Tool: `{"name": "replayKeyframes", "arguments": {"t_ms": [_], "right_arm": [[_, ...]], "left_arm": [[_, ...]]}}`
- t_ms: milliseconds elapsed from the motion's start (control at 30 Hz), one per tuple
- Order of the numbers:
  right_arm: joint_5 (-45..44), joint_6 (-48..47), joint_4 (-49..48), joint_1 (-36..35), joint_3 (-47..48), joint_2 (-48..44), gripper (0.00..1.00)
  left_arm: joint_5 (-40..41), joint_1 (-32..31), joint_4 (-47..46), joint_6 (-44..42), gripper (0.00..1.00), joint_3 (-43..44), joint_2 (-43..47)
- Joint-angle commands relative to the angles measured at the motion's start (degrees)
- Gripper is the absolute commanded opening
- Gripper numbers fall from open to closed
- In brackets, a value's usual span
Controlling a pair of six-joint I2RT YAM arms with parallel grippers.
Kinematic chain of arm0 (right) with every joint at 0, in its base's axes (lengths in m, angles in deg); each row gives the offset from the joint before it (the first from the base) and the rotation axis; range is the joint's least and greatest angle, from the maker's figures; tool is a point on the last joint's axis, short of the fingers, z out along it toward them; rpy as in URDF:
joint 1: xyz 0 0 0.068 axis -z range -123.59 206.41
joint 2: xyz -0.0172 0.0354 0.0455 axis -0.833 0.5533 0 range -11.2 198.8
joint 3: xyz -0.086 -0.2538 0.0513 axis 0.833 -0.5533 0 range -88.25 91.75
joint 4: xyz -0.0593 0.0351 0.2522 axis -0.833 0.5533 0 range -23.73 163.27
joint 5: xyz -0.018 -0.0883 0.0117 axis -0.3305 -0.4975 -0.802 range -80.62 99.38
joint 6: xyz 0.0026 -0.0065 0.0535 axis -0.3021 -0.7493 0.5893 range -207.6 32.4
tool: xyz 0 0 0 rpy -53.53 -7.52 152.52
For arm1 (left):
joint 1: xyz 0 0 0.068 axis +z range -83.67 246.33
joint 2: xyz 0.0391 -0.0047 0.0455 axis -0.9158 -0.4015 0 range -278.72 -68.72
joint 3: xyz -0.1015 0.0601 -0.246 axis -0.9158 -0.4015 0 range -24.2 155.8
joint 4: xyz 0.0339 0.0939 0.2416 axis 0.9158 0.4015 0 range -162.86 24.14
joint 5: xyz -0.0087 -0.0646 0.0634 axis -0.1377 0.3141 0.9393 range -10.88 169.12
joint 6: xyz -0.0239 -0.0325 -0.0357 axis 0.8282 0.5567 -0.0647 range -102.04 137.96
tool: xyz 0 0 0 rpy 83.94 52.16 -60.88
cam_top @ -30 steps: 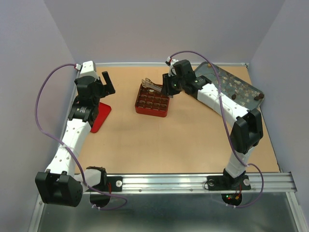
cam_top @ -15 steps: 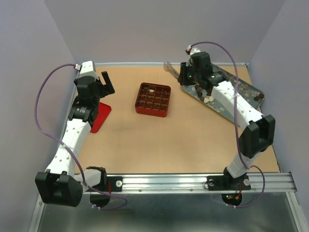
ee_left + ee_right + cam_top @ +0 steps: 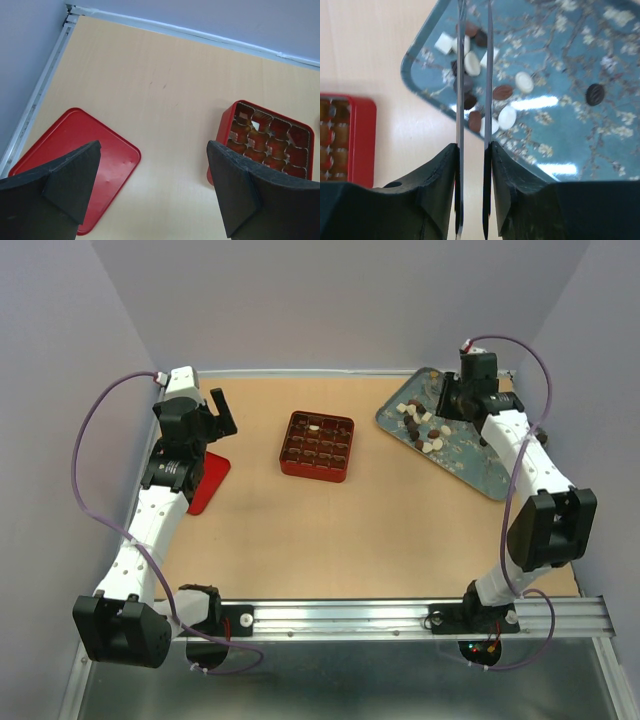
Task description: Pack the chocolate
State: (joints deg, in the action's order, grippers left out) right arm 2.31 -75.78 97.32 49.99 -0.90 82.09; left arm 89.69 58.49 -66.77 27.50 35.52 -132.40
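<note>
The chocolate (image 3: 418,426) lies as a cluster of small brown and cream pieces on the left part of a blue flowered tray (image 3: 480,455); it also shows in the right wrist view (image 3: 503,92). My right gripper (image 3: 455,400) hangs above the tray's back part. In its wrist view it (image 3: 473,150) is shut on metal tongs (image 3: 489,100), whose two arms stand slightly apart and point over the cluster. The red gridded box (image 3: 317,446) sits mid-table with only one cream piece in its cells. My left gripper (image 3: 222,410) is open and empty at the far left.
A flat red lid (image 3: 210,480) lies under the left arm, also in the left wrist view (image 3: 75,150). The box shows at that view's right edge (image 3: 265,142). One dark piece (image 3: 595,93) lies apart on the tray. Walls close the back and sides.
My right gripper has swung with the tongs from above the red box rightward to the blue tray. A cream piece now shows in the box's back row. The left arm has not moved.
</note>
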Motion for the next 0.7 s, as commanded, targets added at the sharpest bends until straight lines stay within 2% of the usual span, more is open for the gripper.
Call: {"name": "replayKeyframes", "arguments": {"t_ms": [0, 300, 667], "right_arm": [[1.01, -0.04, -0.46, -0.62, -2.26, -2.94, 0.39], [-0.40, 0.93, 2.09, -0.62, -8.51, -6.98, 0.39], [-2.77, 3.21, 2.00, -0.62, -9.66, -5.76, 0.40]], "left_arm": [[1.38, -0.16, -0.55, -2.51, 0.99, 2.24, 1.10], [1.21, -0.25, -2.13, -1.37, 0.99, 1.45, 2.24], [1.74, -0.25, -2.57, -1.63, 0.99, 0.66, 3.12]]}}
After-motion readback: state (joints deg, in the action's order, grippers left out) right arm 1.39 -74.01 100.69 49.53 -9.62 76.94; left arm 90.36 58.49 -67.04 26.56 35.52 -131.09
